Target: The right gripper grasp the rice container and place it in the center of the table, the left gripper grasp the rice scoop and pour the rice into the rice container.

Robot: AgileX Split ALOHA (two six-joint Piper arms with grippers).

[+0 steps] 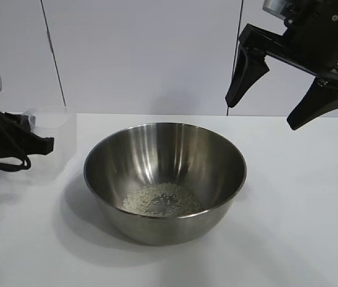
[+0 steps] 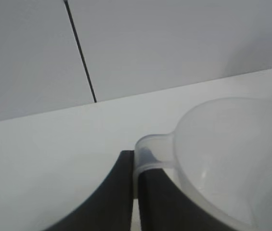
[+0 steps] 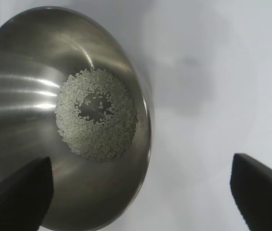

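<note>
Left gripper: black two-fingered claw on the black cabled arm, low at the left edge of the exterior view, just above the white tabletop. In the left wrist view its two dark fingers stand close together and pinch the tab handle of the cup between them; gripper point.

Rice scoop: small translucent clear plastic measuring cup, held upright by its handle at the left gripper, left of the bowl and apart from it. The left wrist view looks into its mouth; no grains can be made out inside.

Rice container: large round shiny stainless-steel bowl with a wide rim, standing upright on the table about mid-width. Also seen from above in the right wrist view.

Rice: small white grains in a thin pale patch on the bowl's bottom, with a bare spot of steel near the middle.

Table: plain flat white tabletop, carrying the bowl.

Right gripper: black two-fingered claw on the bulky black arm, raised at the upper right, above and to the right of the bowl. Fingers spread wide apart, nothing between them, touching nothing.
</note>
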